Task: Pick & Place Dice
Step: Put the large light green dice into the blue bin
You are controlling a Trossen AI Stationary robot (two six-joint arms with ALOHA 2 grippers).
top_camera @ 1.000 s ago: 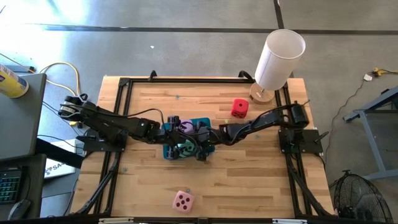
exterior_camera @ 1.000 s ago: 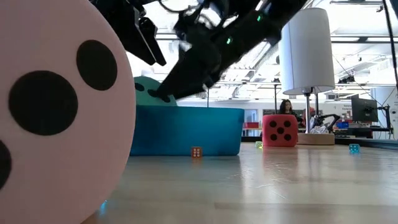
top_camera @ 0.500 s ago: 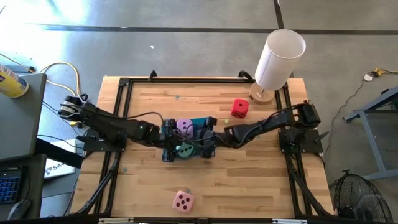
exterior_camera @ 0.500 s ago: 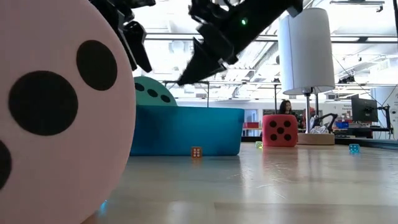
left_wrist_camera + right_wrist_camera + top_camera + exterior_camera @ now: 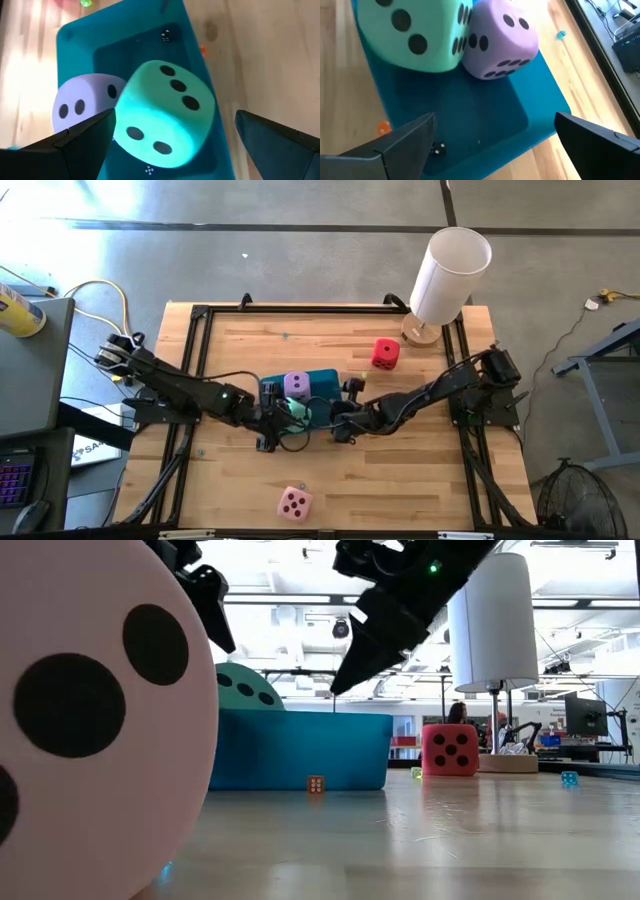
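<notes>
- Halfway, by the look of it: the soft mint green cube with dark pips (image 5: 162,120) and the soft lilac cube with dark pips (image 5: 501,44) sit pressed side by side inside the teal rectangular plastic tray (image 5: 322,378), which lies near the middle of the wooden surface (image 5: 240,480).
- Your left hand (image 5: 268,423) hovers over the tray's near-left corner, fingers spread wide and holding nothing; its wrist view looks straight down on the mint cube.
- Your right hand (image 5: 345,412) hangs just off the tray's right end, fingers likewise spread and empty.
- Two dice are left, if all four belong in the tray. The soft red cube with dark pips (image 5: 384,354) stands on the surface toward the far right corner, near the wooden base of the white cylindrical lamp (image 5: 449,272).
- The soft pink cube with dark pips (image 5: 294,502) rests close to the near edge, well apart from the tray and filling the low view's foreground.
- The red cube looks the nearer pick for your right arm; the pink one lies between the two arms' reach.
- A few tiny dice, one orange (image 5: 316,783), lie scattered by the tray.
</notes>
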